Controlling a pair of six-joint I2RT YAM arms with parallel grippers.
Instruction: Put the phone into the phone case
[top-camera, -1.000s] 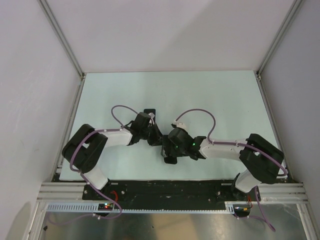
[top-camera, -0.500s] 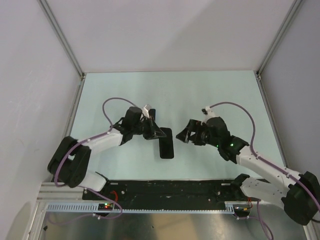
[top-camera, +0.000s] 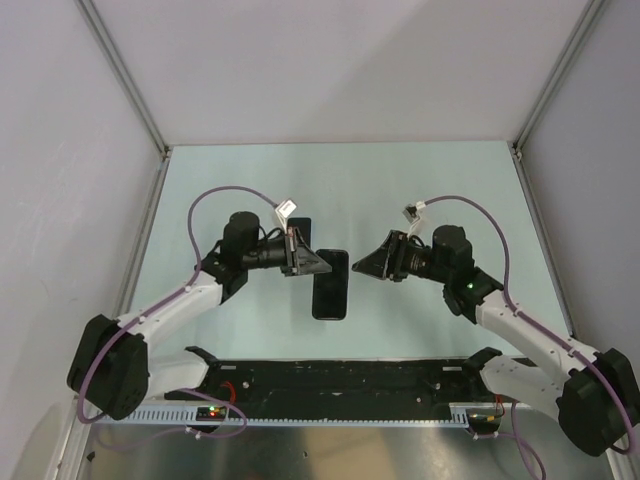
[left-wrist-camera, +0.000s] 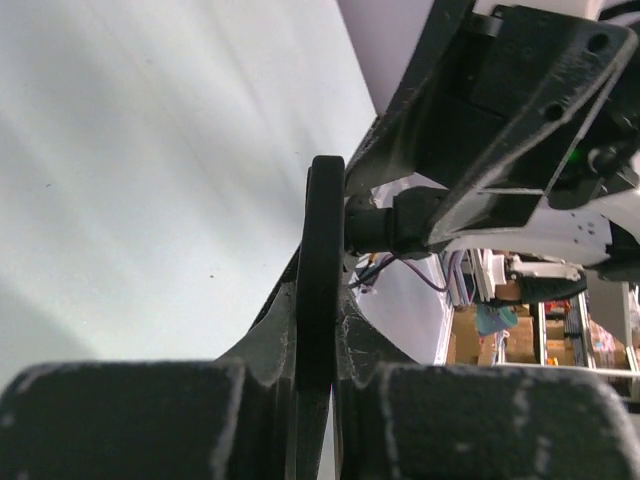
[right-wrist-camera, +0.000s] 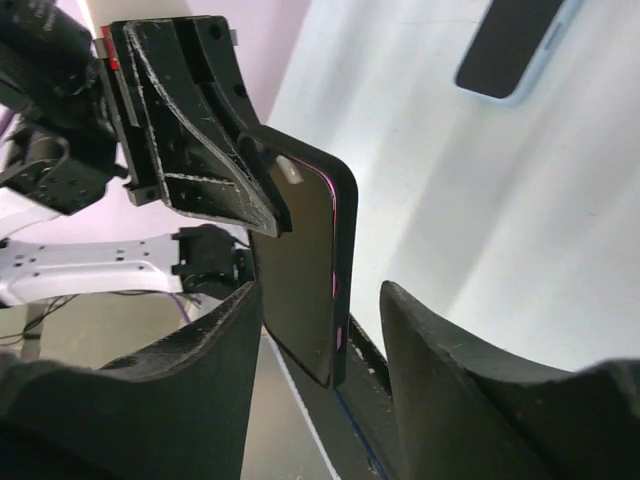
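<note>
Phone (top-camera: 331, 290) is pinched near its far end by the left gripper (top-camera: 312, 265), fingers clamped on both faces. It shows edge-on in the left wrist view. In the top view its long axis runs near–far, free end toward the arm bases. Right gripper (top-camera: 366, 266) is just beside it, fingers spread, holding nothing. A dark slab (top-camera: 300, 229) lies on the table (top-camera: 450, 190) behind the left gripper.

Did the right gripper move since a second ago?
Yes. The right gripper slid right, toward the table's right edge, away from the phone the left gripper holds.
</note>
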